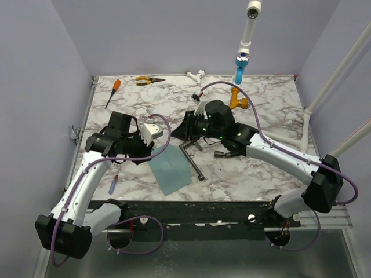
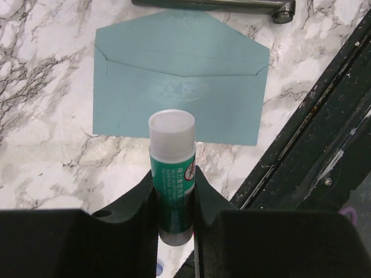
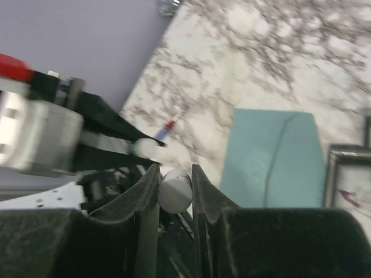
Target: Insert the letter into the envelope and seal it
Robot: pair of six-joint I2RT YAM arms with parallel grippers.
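left gripper (image 2: 174, 180) is pinching a glue stick (image 2: 172, 152) by its green-label body, jaws clamped on it, pale end pointing at the envelope (image 2: 145, 110). the stick sits at the envelope's long edge opposite the flap and looks clear of the paper, so it's staged for gluing, not applying

right gripper (image 3: 175, 172) has its jaws closed on a small white cylinder (image 3: 175, 191). can't tell what it is, maybe a cap. it's off the envelope, close to the left gripper. reads like a two-arm job on the stick: one holds the body, the other handles the end

envelope lies flat on the table (image 2: 40, 87), flap (image 2: 174, 35) open and pointing away from the left gripper, which leaves the gluing face exposed. there's a pale smear (image 2: 181, 88) just under the fold line, possibly glue

letter isn't visible in any view. my guess is it's already in the pocket, can't confirm

pen (image 3: 170, 124) lies left of the envelope, apart from it. metal rod (image 2: 214, 3) is just past the flap tip

judged stage: sealing. next needs glue along the flap, then fold it down
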